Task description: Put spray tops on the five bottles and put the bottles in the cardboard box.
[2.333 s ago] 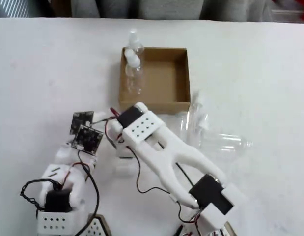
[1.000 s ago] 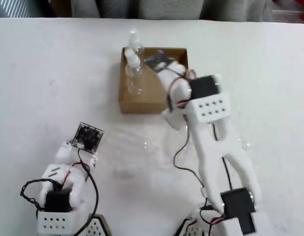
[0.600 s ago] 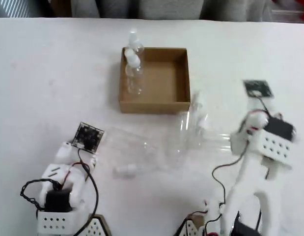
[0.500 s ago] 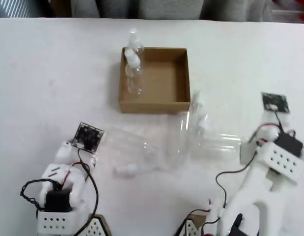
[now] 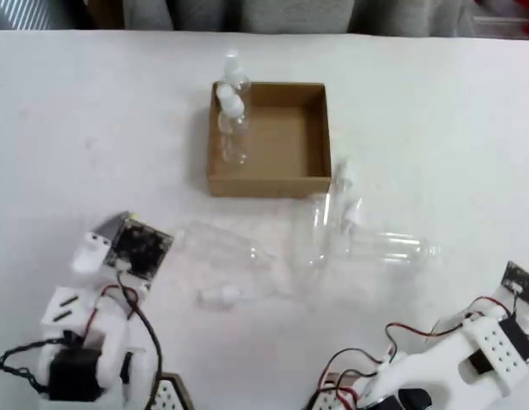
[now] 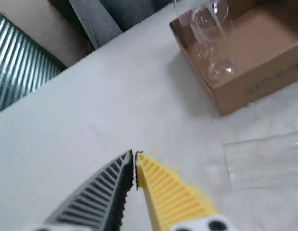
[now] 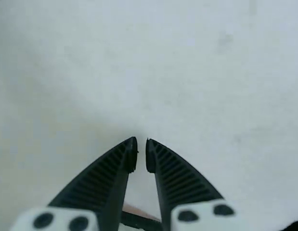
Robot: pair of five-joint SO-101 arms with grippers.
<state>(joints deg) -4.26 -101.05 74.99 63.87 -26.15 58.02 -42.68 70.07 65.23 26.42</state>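
While left gripper (image 6: pixel 135 166) and right gripper (image 7: pixel 141 156) both sit pinched closed, holding nothing, at the near edge, bottles (image 5: pixel 384 248) lie loose on their sides just near of cardboard box (image 5: pixel 268 184). Risk: a low sweep likely rolls the round bodies away.

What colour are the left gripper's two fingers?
The left gripper has one yellow finger and one dark grey; clearest in the left wrist view.
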